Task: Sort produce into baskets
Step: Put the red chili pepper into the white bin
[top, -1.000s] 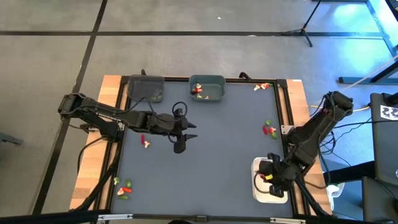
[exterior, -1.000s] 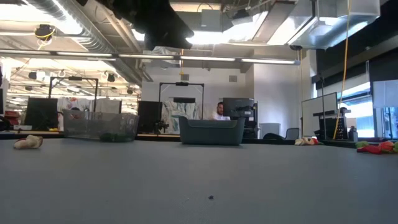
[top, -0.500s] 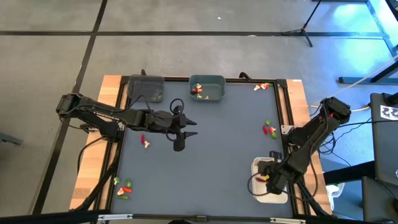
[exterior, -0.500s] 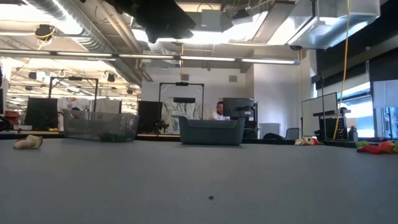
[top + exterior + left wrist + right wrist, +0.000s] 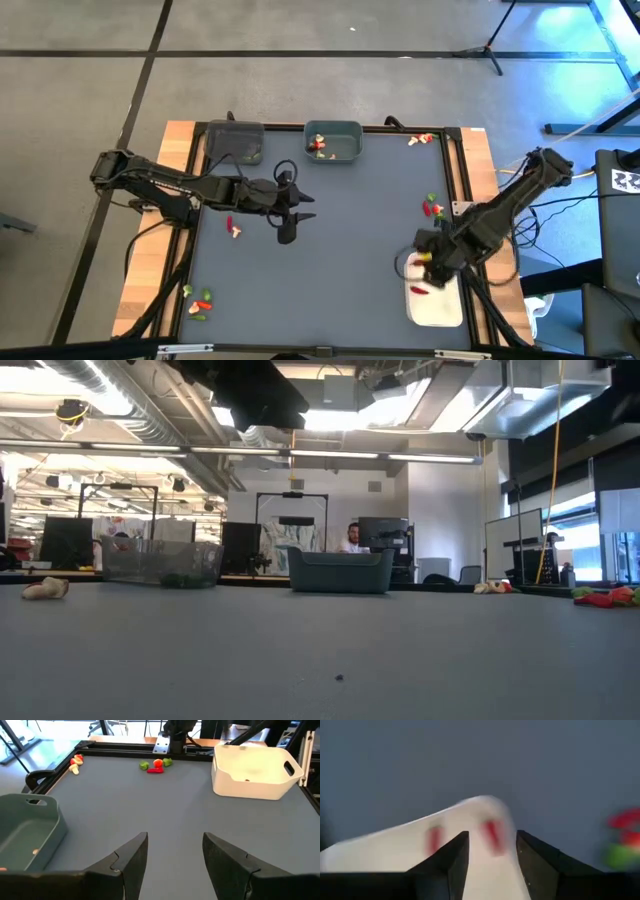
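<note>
Grey bench (image 5: 340, 220) amid an office room: left gripper (image 5: 287, 222) open mid-bench, right gripper (image 5: 422, 262) open and empty over the white tray (image 5: 440, 310) holding red pieces (image 5: 418, 291).

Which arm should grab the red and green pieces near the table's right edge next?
Right, likely. The right claw hangs open over the white tray, close to that cluster. The left claw, open too, sits mid-table on the far side.
</note>
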